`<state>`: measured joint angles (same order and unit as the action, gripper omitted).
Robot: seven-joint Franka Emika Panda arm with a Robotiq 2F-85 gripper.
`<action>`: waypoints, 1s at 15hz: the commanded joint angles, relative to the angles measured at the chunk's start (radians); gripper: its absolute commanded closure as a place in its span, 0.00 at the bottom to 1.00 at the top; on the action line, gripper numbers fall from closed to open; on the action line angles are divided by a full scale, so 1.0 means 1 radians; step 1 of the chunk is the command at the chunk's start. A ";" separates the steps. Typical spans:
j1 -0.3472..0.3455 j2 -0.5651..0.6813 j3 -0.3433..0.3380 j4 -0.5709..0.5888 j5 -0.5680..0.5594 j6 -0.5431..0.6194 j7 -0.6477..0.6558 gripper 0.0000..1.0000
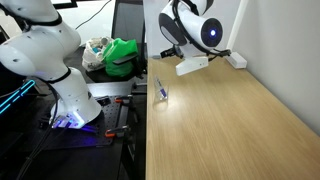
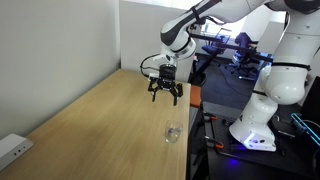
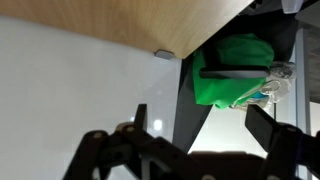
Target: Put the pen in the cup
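Note:
The cup (image 1: pixel 164 96) is small and clear and stands near the table edge on the robot's side; it also shows in an exterior view (image 2: pixel 173 133). The blue-purple pen (image 1: pixel 159 88) rises tilted at the cup; I cannot tell whether it stands inside it. My gripper (image 2: pixel 165 93) is open and empty. It hangs above the wooden table (image 2: pixel 100 120), well away from the cup. It also shows in an exterior view (image 1: pixel 173 48). In the wrist view the dark fingers (image 3: pixel 200 128) are spread apart with nothing between them; pen and cup are out of that view.
A white power strip (image 2: pixel 12 148) lies at a table corner by the white wall. A green bag (image 1: pixel 120 55) sits on a chair beyond the table edge and also shows in the wrist view (image 3: pixel 235 70). The robot base (image 1: pixel 72 100) stands beside the table.

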<state>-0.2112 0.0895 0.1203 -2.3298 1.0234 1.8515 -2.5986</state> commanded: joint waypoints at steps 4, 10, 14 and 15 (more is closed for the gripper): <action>0.133 -0.043 -0.070 -0.045 0.180 0.268 0.039 0.00; 0.193 -0.037 -0.060 -0.045 0.327 0.497 0.036 0.00; 0.227 -0.031 -0.053 -0.036 0.449 0.653 0.029 0.00; 0.234 -0.028 -0.052 -0.034 0.486 0.691 0.022 0.00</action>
<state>-0.0098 0.0858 0.0710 -2.3521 1.4237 2.4394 -2.5839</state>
